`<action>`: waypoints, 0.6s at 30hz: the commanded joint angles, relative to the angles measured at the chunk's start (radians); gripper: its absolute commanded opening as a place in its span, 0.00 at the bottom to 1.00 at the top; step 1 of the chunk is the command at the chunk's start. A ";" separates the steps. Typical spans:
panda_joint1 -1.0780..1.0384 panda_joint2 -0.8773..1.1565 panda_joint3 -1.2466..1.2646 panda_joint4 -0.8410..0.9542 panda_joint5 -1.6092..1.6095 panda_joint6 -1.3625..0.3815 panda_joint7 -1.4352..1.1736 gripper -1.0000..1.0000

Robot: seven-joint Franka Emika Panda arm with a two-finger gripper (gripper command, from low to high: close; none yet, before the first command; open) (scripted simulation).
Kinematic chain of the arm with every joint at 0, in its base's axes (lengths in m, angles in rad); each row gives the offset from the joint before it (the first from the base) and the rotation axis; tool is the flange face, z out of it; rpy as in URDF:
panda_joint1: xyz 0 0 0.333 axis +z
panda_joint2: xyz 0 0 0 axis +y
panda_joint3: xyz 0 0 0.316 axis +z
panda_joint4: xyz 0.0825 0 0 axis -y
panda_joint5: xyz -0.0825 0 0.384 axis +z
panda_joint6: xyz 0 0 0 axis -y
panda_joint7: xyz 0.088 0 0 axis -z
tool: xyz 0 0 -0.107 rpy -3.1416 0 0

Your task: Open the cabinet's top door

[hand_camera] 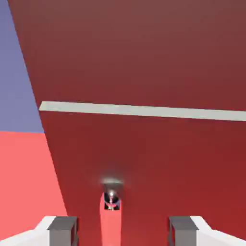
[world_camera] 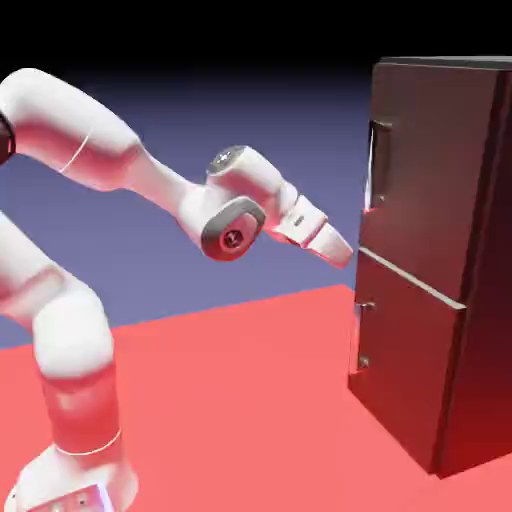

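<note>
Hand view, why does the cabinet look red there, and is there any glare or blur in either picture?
Hand view: the cabinet front is tinted red, perhaps by the red table; a small bright glint sits on the metal handle; edges sharp. Exterior view: the cabinet reads dark brown-grey, reddening toward its base; the arm is slightly soft, pink-tinged low down; the backdrop fades to black above.

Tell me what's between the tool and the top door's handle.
Nothing: in the exterior view, only bare backdrop separates the tool from the handle.
</note>
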 commanded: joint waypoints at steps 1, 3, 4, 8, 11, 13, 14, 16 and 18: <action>-0.011 -0.003 0.011 0.006 0.044 -0.002 0.012 0.50; -0.033 -0.009 0.032 0.019 0.131 -0.007 0.037 0.50; -0.044 -0.012 0.043 0.025 0.174 -0.009 0.049 0.50; -0.087 -0.024 0.086 0.050 0.348 -0.018 0.097 0.50; -0.120 -0.032 0.118 0.068 0.479 -0.025 0.134 0.50; -0.142 -0.038 0.140 0.081 0.566 -0.029 0.158 0.50; -0.153 -0.041 0.151 0.087 0.609 -0.031 0.171 0.50; -0.175 -0.047 0.172 0.099 0.696 -0.036 0.195 0.50; -0.196 -0.053 0.194 0.112 0.783 -0.040 0.219 0.50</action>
